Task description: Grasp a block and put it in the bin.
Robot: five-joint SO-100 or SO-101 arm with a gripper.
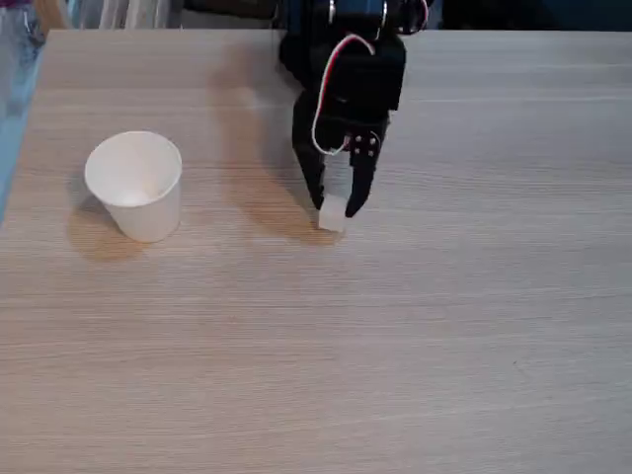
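Bare wood-grain bench [395, 375] is filling the near part of the fixed view, its pale surface running crosswise. Farther back, the block [332, 214] is showing just right of centre, a small white cube casting a shadow to its left. Around it the black hand [336, 205] is reaching down from above, its two fingers standing on either side of the block and close against it; whether they are actually gripping it I cannot tell. Well apart to the left, the bin [135, 185] is standing upright, a white paper cup with its round rim open. A red-and-white cable [326, 89] is looping over the arm above.
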